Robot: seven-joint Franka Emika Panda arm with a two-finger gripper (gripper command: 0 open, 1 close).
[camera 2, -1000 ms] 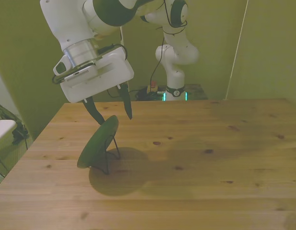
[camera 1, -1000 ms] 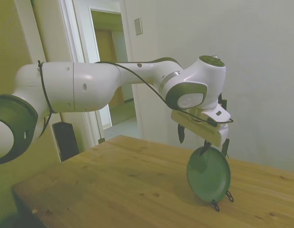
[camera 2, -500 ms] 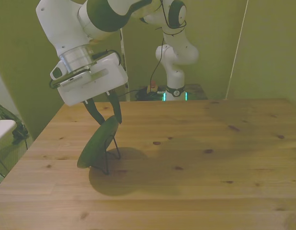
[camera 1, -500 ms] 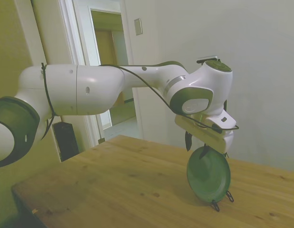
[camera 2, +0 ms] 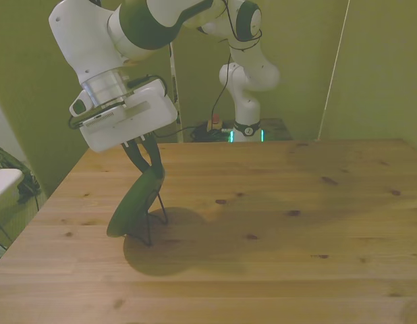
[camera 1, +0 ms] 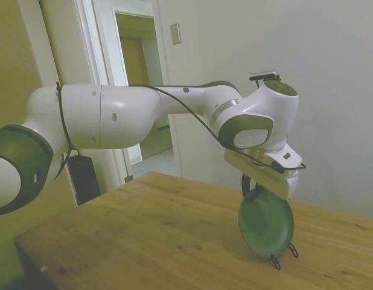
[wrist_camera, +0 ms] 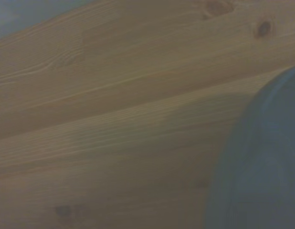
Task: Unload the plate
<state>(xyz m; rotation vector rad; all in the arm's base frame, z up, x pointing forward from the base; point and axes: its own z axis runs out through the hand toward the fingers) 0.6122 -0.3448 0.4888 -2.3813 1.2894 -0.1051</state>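
While plate (camera 2: 131, 206) leans upright in wire stand (camera 2: 154, 217), hand (camera 2: 149, 162) pinches its top rim.

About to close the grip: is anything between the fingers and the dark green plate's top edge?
Nothing: in the front view the fingers straddle the round dark green plate at its top rim, no gap visible there.

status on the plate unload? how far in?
Done: the gripper has reached the plate's top rim. In hand: its fingers straddle that rim, apparently closing; a firm grip isn't clear. Left: the plate leans in the wire stand on the table; lifting it out and setting it down.
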